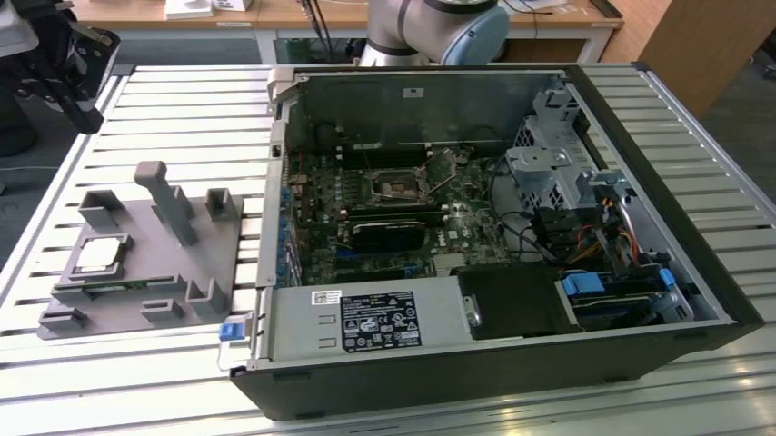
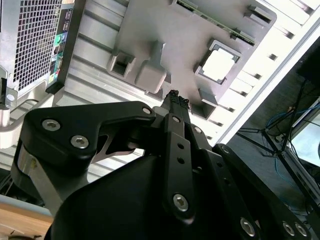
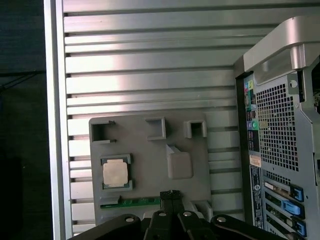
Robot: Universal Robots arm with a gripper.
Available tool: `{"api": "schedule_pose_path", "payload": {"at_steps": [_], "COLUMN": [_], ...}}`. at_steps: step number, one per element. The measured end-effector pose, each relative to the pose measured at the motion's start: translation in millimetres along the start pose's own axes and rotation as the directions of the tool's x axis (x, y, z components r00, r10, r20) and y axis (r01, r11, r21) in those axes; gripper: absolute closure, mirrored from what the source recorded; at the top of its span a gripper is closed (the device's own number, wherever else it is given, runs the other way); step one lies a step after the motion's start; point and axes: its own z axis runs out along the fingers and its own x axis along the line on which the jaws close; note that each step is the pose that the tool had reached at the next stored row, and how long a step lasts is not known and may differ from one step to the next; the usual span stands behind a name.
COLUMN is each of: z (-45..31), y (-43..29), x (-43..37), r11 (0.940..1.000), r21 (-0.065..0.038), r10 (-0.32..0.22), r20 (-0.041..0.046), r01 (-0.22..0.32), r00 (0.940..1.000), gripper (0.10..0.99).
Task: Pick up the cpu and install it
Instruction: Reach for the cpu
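Note:
The cpu (image 1: 100, 256) is a small silvery square lying flat in its recess on the grey tray (image 1: 152, 250), at the exterior view's left. Both wrist views look down on it from well above: the cpu (image 3: 116, 173) on the tray (image 3: 145, 160), and again the cpu (image 2: 219, 65) on the tray (image 2: 165, 25). My gripper (image 3: 170, 194) hangs high over the tray between the cpu and the tall grey post, apart from the chip. Its black fingertips (image 2: 175, 96) are shut with nothing between them. The black-framed socket (image 1: 397, 186) sits on the motherboard inside the open case.
The open computer case (image 1: 424, 381) lies on the slatted aluminium table (image 1: 182, 109), its rear panel (image 3: 280, 125) facing the tray. A green memory stick (image 3: 135, 201) lies along one tray edge, and a tall grey post (image 1: 164, 200) rises from the tray. Dark equipment (image 1: 54, 68) stands beyond the table's far left corner.

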Motion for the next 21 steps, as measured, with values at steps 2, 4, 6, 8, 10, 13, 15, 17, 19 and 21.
{"api": "schedule_pose_path", "payload": {"at_steps": [2,4,6,8,10,13,15,17,19,21], "z": [0.0,0.0,0.0,0.0,0.0,0.0,0.0,0.0,0.0,0.1], "y": [-0.1,-0.3,-0.5,-0.6,-0.8,-1.0,-1.2,-1.4,-1.6,-1.8], "x": [2.1,4.2,6.3,8.4,10.5,13.7,16.1,18.3,20.6,22.9], "r11": [1.0000,1.0000,1.0000,1.0000,1.0000,1.0000,1.0000,1.0000,1.0000,1.0000], "r21": [0.000,0.000,0.000,0.000,0.000,0.000,0.000,0.000,0.000,0.000], "r10": [0.000,0.000,0.000,0.000,0.000,0.000,0.000,0.000,0.000,0.000], "r20": [0.0000,0.0000,0.0000,0.0000,0.0000,0.0000,0.0000,0.0000,-0.0001,0.0000], "r01": [0.000,0.000,0.000,0.000,0.000,0.000,0.000,0.000,0.000,0.000], "r00": [1.0000,1.0000,1.0000,1.0000,1.0000,1.0000,1.0000,1.0000,1.0000,1.0000], "gripper": [0.980,0.980,0.980,0.980,0.980,0.980,0.980,0.980,0.980,0.980]}}
